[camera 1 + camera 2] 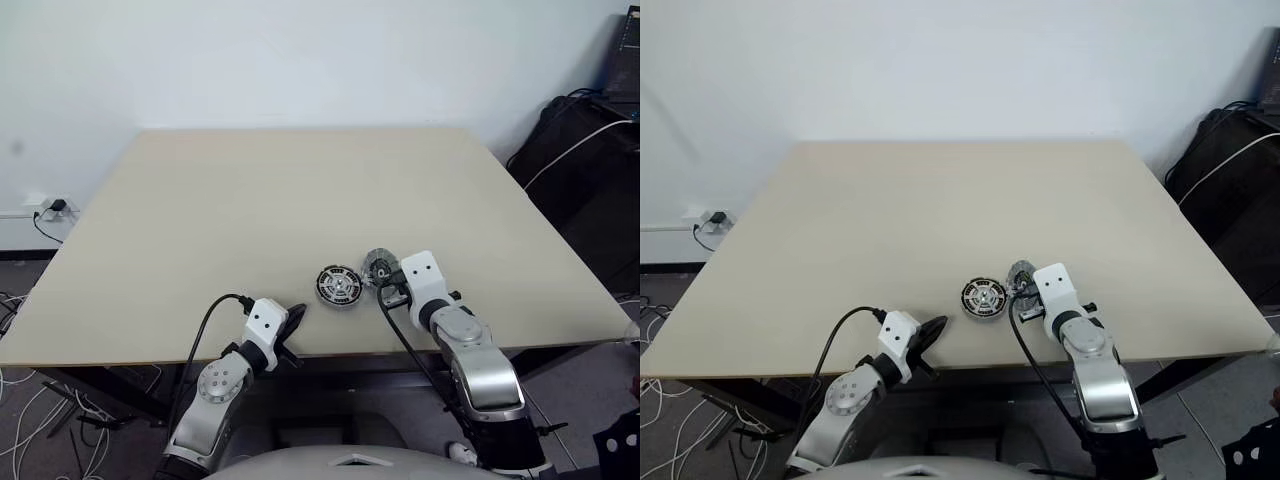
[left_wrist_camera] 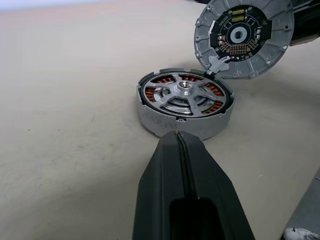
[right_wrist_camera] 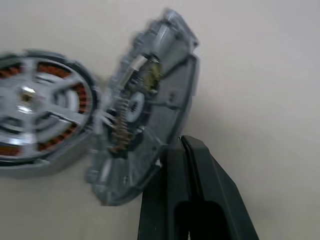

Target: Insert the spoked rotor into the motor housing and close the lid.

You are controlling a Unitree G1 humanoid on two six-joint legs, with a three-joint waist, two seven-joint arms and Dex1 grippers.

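Left gripper (image 2: 182, 150) fingers shut, parked just short of motor housing (image 2: 185, 105) on table (image 1: 250, 200); spoked rotor (image 2: 182, 94) looks seated. Right gripper (image 3: 182, 150) shut, tipping lid (image 2: 243, 37) upright beside housing. Next I lower it flat.

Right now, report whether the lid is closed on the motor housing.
Open: the lid stands tilted up beside the motor housing, its inner face showing.

Matt metal lid (image 2: 243, 39), copper-wound motor housing (image 2: 185, 102)

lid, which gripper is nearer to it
Right. The right gripper is shut right against the tilted lid; the left gripper is shut farther off, on the near side of the motor housing.
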